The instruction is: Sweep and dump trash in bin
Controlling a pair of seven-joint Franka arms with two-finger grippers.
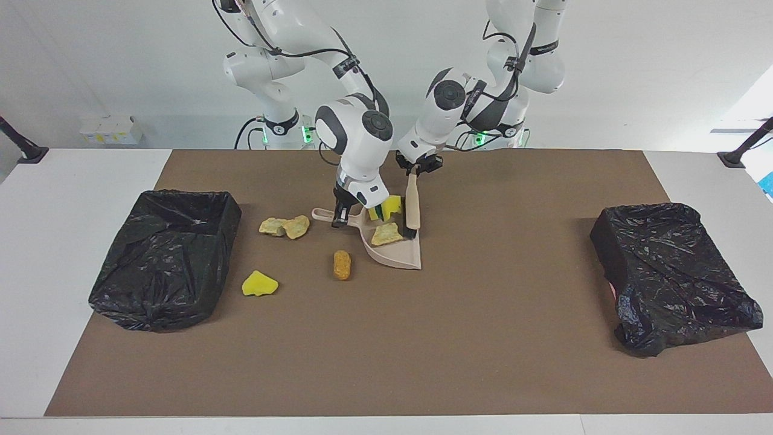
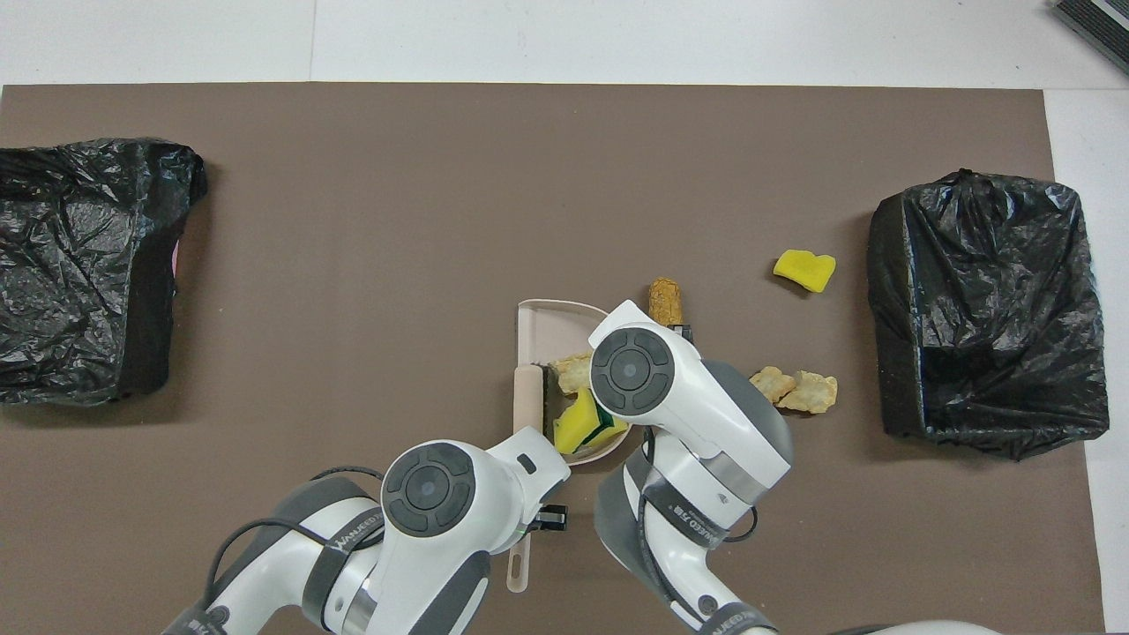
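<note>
The right arm enters from the top left of the facing view and bends down over the middle of the brown mat. The right gripper points down and is clamped on the handle of the beige dustpan, which rests on the mat at frame centre.

The left arm enters from the top right of the facing view and leans toward frame centre. The left gripper is closed on the handle of the brush. The brush is held nearly level, with its dark bristles down at the pan's edge.

Trash in the pan: two bright yellow chunks pressed together at the upper end in the facing view, and one pale tan chunk just below them.

Trash on the mat:
- orange-brown oval, just left of the pan in the facing view;
- two tan chunks, touching, left of the pan handle;
- one yellow chunk, lower left of these, near the black-lined bin at frame left.

A second black-lined bin sits at frame right, well apart from the pan.
</note>
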